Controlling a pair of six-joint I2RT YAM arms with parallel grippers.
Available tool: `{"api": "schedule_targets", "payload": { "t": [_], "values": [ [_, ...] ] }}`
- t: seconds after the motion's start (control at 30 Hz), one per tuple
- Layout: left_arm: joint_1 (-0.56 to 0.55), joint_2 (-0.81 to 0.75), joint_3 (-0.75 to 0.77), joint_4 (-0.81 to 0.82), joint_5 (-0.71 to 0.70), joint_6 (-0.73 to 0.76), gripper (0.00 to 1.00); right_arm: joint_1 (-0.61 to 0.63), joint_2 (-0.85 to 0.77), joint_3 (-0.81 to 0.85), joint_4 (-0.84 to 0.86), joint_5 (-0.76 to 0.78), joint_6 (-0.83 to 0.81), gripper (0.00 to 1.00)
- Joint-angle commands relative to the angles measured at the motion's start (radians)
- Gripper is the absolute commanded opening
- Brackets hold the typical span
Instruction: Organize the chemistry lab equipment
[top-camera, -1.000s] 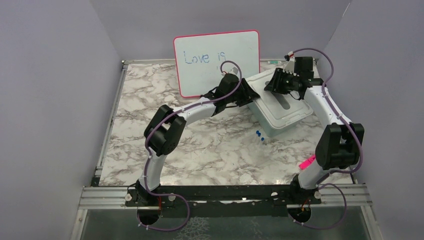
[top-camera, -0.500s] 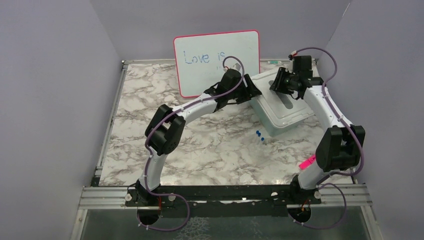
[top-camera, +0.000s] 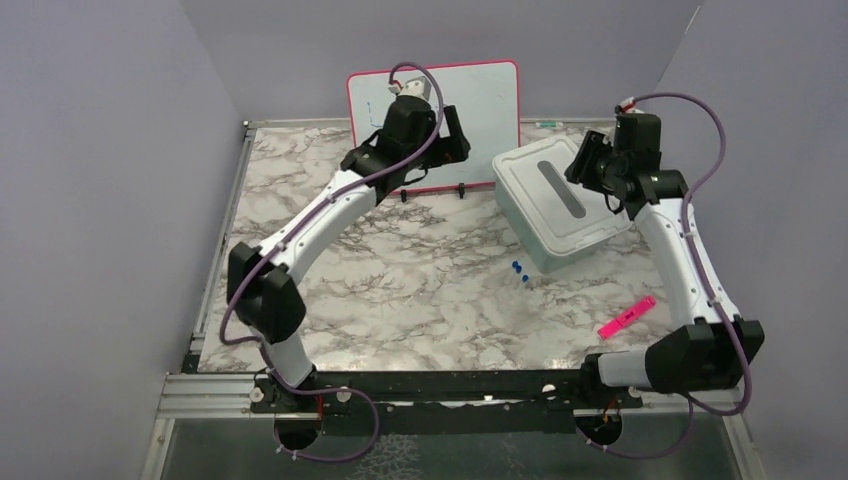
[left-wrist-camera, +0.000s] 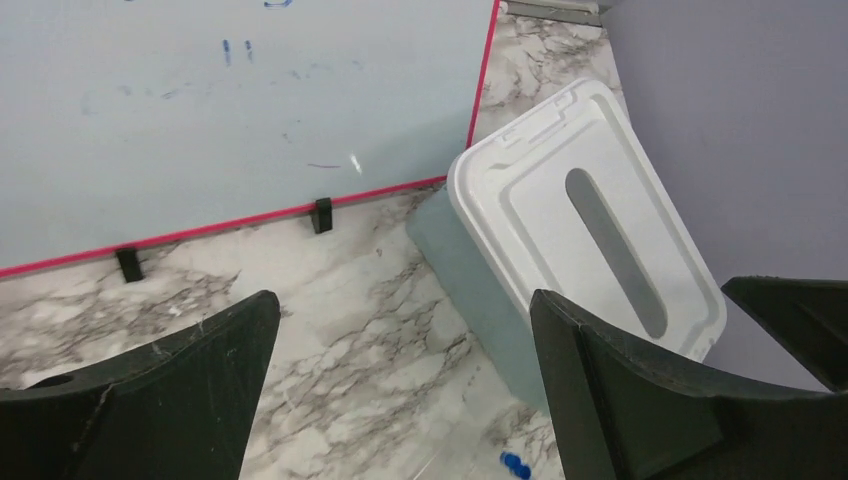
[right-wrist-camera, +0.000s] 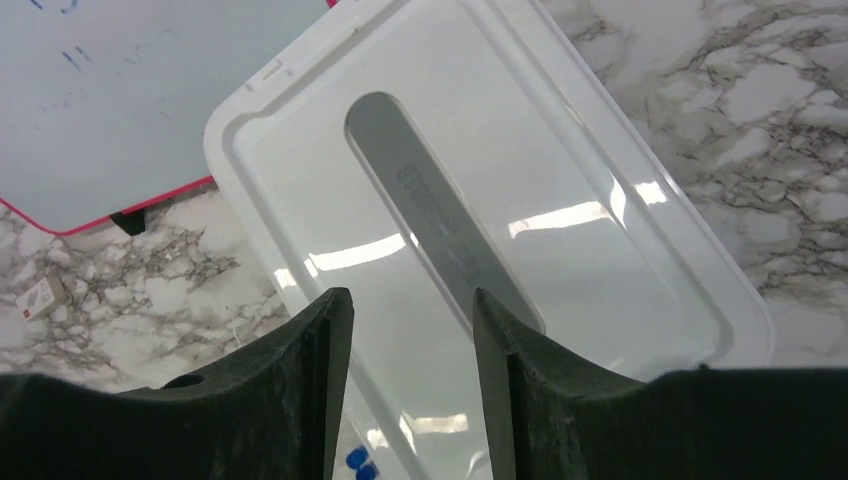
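Marble-veined desk (top-camera: 400, 290), lilac walls. Since a second ago both arms have pulled off box (top-camera: 535, 255). Left tool (left-wrist-camera: 400, 320) now up by whiteboard (top-camera: 490, 100), spread wide, empty. Right tool (right-wrist-camera: 412, 305) backed toward far right, narrow gap, empty. Lid (right-wrist-camera: 600, 200) sits flat on box, so you can judge packing done or nearly so. Equipment, bar some clear tubes, nowhere in sight, probably inside box. Lid is glossy white plastic with rounded corners and grey oblong recess. Box walls frosted grey-blue. Blue tube caps beside box; flat pink marker (top-camera: 627, 317) well apart.
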Motion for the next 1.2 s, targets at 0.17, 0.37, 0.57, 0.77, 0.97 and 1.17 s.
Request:
{"api": "schedule_targets", "payload": {
  "t": [0.17, 0.37, 0.57, 0.77, 0.97, 1.17],
  "values": [
    [-0.015, -0.451, -0.26, -0.239, -0.155, 0.262, 0.99, -0.002, -0.366, -0.192, -0.102, 0.09, 0.09, 0.62],
    [-0.015, -0.752, -0.414, -0.339, -0.261, 0.327, 0.99, -0.002, -0.586, -0.188, -0.197, 0.131, 0.136, 0.72],
    [-0.015, -1.015, -0.441, -0.445, -0.353, 0.349, 0.99, -0.002, -0.734, -0.128, -0.313, 0.162, 0.156, 0.95],
    [-0.015, -1.127, -0.403, -0.539, -0.397, 0.362, 0.99, -0.002, -0.812, -0.085, -0.399, 0.263, 0.188, 1.0],
    [-0.015, -1.155, -0.392, -0.58, -0.465, 0.366, 0.99, -0.002, -0.868, -0.085, -0.394, 0.323, 0.224, 1.0],
    [-0.015, -1.158, -0.379, -0.587, -0.487, 0.368, 0.99, -0.002, -0.867, -0.106, -0.389, 0.326, 0.226, 1.0]
  ]
}}
